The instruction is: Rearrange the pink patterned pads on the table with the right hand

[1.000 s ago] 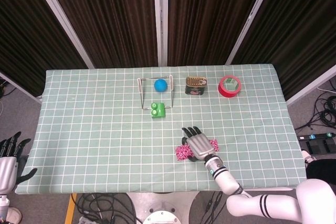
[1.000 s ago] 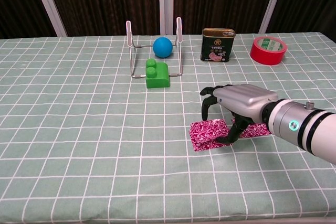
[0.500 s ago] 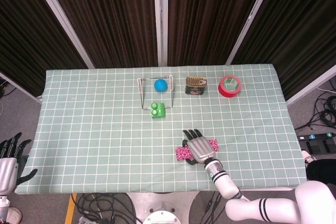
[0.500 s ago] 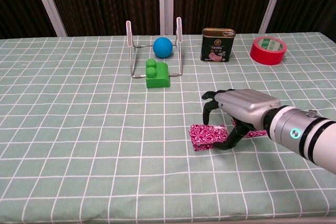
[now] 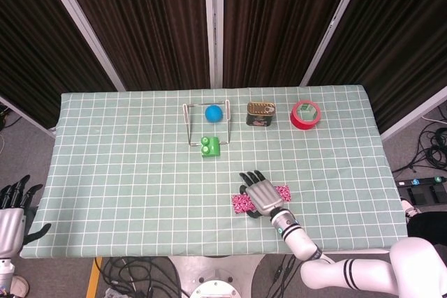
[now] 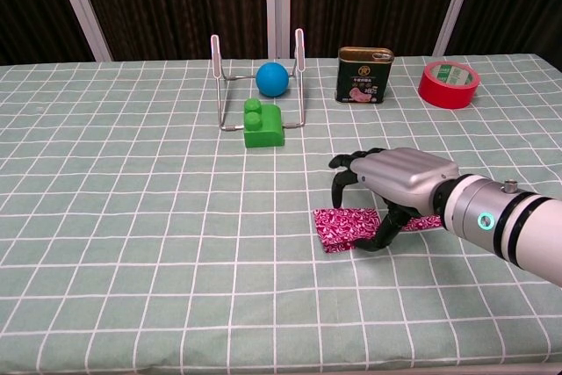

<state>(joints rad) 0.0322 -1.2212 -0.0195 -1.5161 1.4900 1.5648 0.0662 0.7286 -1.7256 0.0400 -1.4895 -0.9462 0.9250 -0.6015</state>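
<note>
Two pink patterned pads lie near the table's front edge, right of centre. The left pad (image 6: pixel 342 227) (image 5: pixel 242 204) lies flat. The right pad (image 6: pixel 428 222) (image 5: pixel 283 191) is mostly hidden behind my right hand (image 6: pixel 397 178) (image 5: pixel 262 193). That hand arches over the gap between them, palm down, fingers curled apart above the cloth. Its thumb tip (image 6: pixel 379 239) touches the left pad's front edge. Nothing is held. My left hand (image 5: pixel 11 215) hangs off the table's left front corner with its fingers spread and nothing in it.
At the back stand a wire rack (image 6: pixel 257 85) with a blue ball (image 6: pixel 272 79) in it, a green block (image 6: pixel 262 126) in front of it, a dark tin (image 6: pixel 363 75) and a red tape roll (image 6: pixel 449 84). A green checked cloth (image 6: pixel 132 217) covers the table.
My right hand has drifted slightly left and towards the front edge over the pads. The left pad lies a little flatter. The left hand stays put.
</note>
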